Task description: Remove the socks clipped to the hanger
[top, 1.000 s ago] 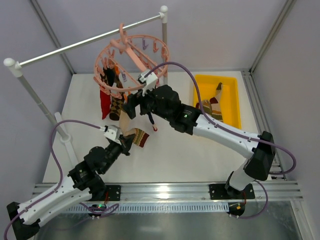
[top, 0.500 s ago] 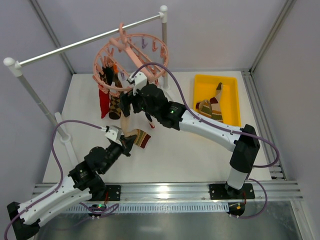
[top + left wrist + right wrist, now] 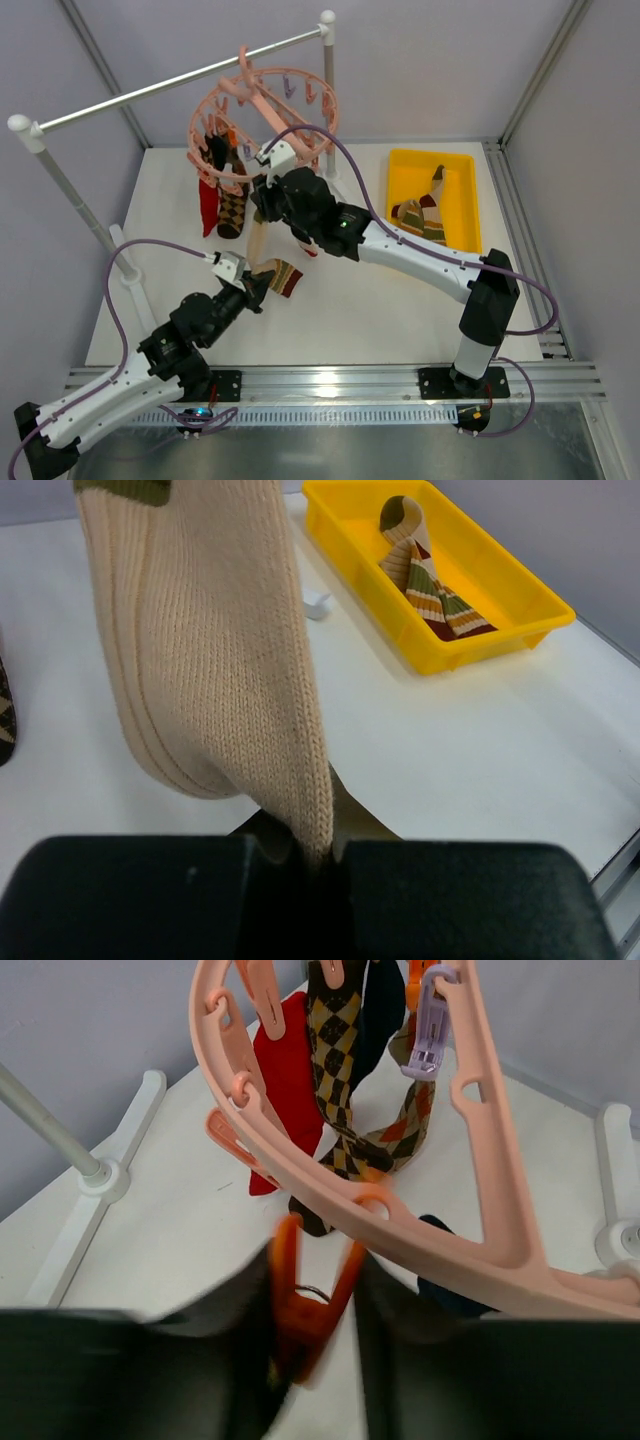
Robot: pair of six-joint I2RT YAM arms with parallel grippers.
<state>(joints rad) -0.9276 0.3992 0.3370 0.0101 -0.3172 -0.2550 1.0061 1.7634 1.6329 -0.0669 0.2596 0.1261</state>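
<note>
Right gripper (image 3: 312, 1295) — jaws pressed against both sides of an orange clip (image 3: 303, 1335) under the ring of the hanger (image 3: 300, 1175). Left gripper (image 3: 320, 852) — clamped on a cream sock (image 3: 200, 650), well above the middle of the table (image 3: 350, 300). The hanger hangs from the rail (image 3: 150, 91) above the far-left corner, with a red sock (image 3: 292, 1090) and argyle socks (image 3: 338, 1050) clipped on. Yellow tray (image 3: 490, 645), far-right corner, holds a striped sock (image 3: 425, 580).

The left hand (image 3: 315, 858) pinches a cream ribbed sock (image 3: 205, 630); a yellow tray (image 3: 505, 575) beyond holds a striped sock (image 3: 425, 583).
</note>
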